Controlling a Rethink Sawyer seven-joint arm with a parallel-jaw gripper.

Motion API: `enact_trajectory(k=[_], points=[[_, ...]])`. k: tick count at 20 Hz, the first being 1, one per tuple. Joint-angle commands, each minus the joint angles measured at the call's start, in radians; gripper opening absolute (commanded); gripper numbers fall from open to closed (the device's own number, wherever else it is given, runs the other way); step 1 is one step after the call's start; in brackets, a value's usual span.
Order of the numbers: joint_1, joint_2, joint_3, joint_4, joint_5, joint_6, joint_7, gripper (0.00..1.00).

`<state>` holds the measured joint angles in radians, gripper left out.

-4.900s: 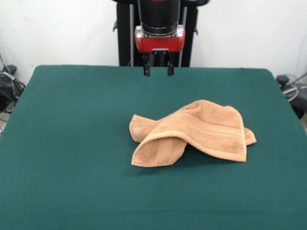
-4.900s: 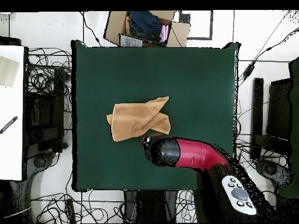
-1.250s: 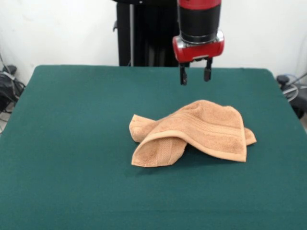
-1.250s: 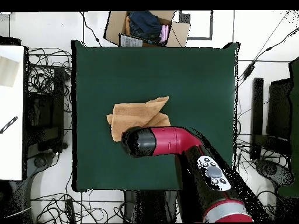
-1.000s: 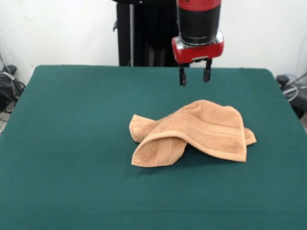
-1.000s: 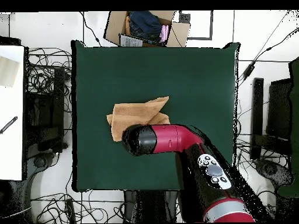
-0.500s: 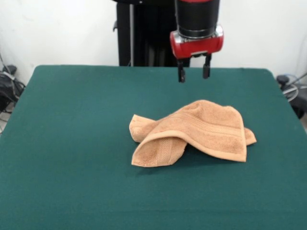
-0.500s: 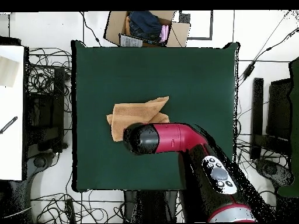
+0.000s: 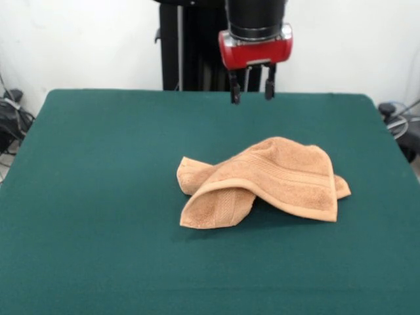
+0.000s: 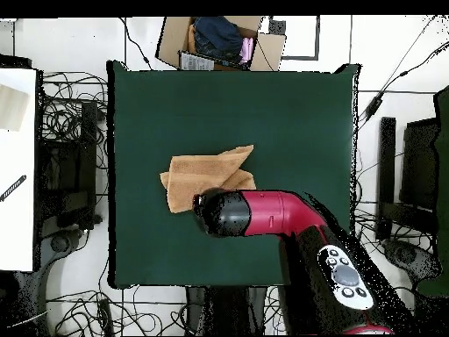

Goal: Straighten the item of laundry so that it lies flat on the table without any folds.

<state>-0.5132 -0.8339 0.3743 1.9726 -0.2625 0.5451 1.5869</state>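
— What do we have on the desk [image 9: 98,164]?
— The towel [image 9: 275,180], rumpled and folded over itself, around the middle.
— And our tool [image 9: 251,93]?
— We see it in the air toward the far edge, prongs apart, holding nothing.

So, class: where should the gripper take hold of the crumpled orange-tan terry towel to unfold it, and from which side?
Probably the folded-over corner of the orange-tan terry towel, nearest the front camera. It lies on top, its ribbed border exposed, so coming straight down suits. The open gripper hovers above the green felt table.
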Motion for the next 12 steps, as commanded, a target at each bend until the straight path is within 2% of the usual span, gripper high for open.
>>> enact_trajectory(k=[1,12], points=[[-0.041,-0.007,0.081,0.148,-0.075,-0.027,-0.057,1.0],[-0.056,0.017,0.085,0.152,-0.106,-0.055,-0.033,1.0]])
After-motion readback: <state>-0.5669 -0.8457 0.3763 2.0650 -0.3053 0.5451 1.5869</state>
